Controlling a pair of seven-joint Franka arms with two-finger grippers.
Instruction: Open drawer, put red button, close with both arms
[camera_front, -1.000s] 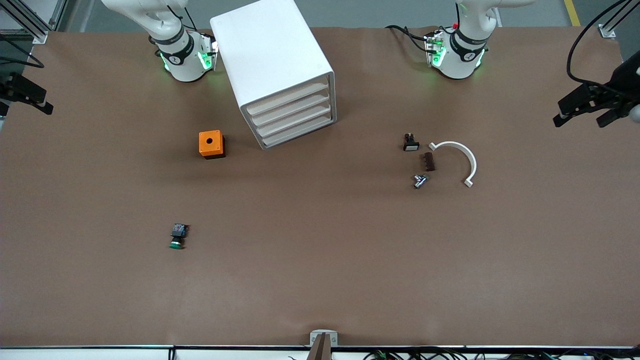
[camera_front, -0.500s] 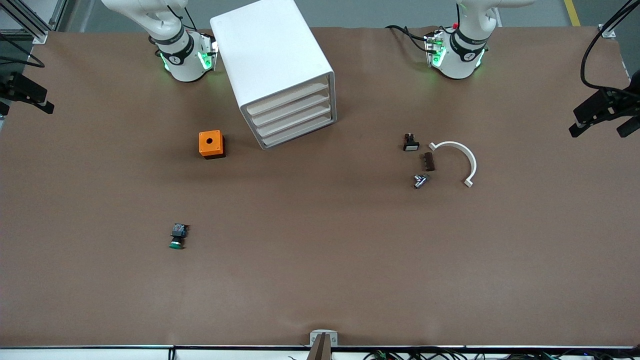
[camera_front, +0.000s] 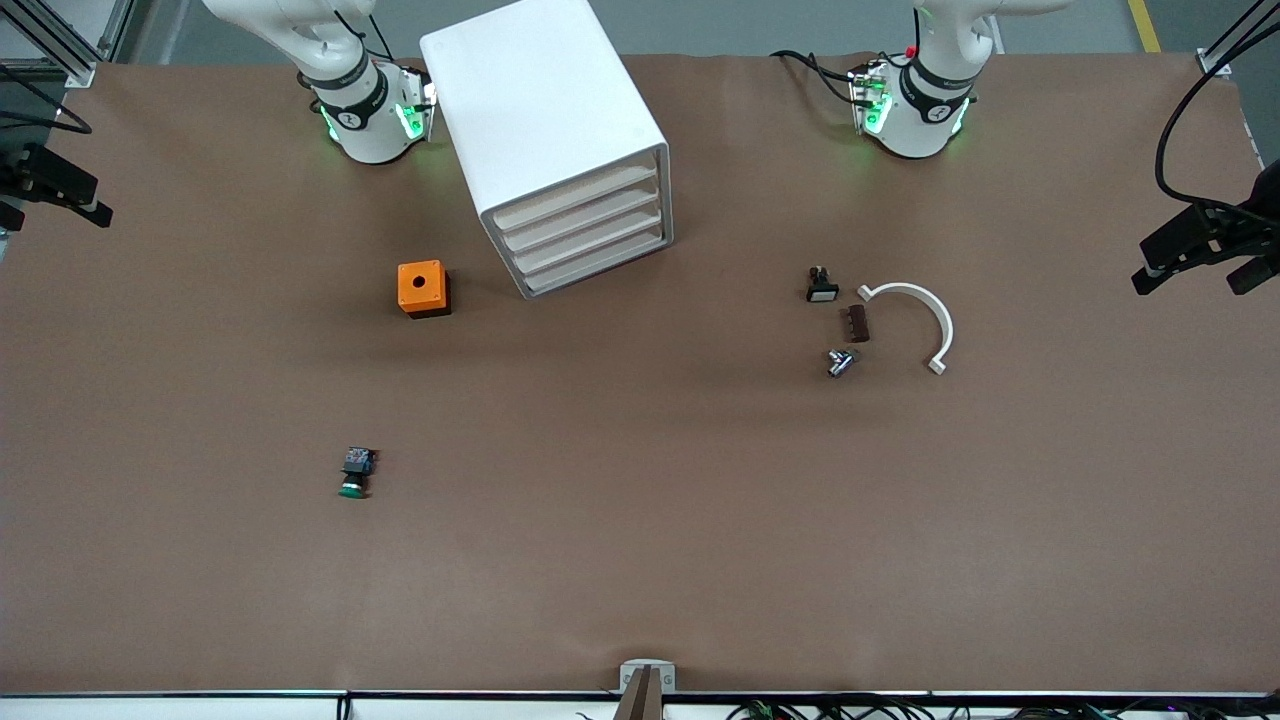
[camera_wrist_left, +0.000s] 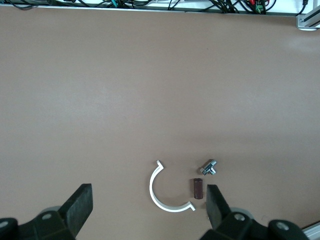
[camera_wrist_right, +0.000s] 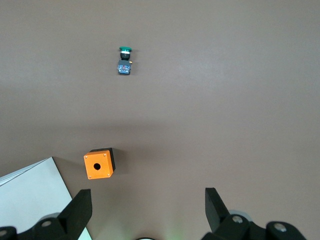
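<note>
Nearest the front camera, toward my right arm's end: a green-capped push-button (camera_front: 353, 474) lying on its side on the brown table (camera_front: 640, 520), well apart from everything else.

Farther up, toward my left arm's end, a small cluster:
- a metal fitting (camera_front: 840, 362), nearest of the group
- a dark brown block (camera_front: 858, 323), just beside a white half-ring clip (camera_front: 920, 310) (the clip's open side faces the block)
- a small black switch with a pale face (camera_front: 822, 286), farthest of the four

About level with that switch, an orange box (camera_front: 423, 288) with a round hole in its top stands just beside the cabinet, on my right arm's side.

The white cabinet (camera_front: 540, 110) sits at an angle between my two bases. The drawer (camera_front: 585, 212), second from the top, is shut, with its cream front flush with the other three.

My left gripper (camera_front: 1192, 272) hangs in the air over the table's edge at my left arm's end. Its fingers are spread wide and hold nothing.

My right gripper (camera_wrist_right: 147, 195) hangs over the edge at my right arm's end. Its fingers are also parted and empty (its wrist camera looks down on the orange box and a corner of the cabinet).
</note>
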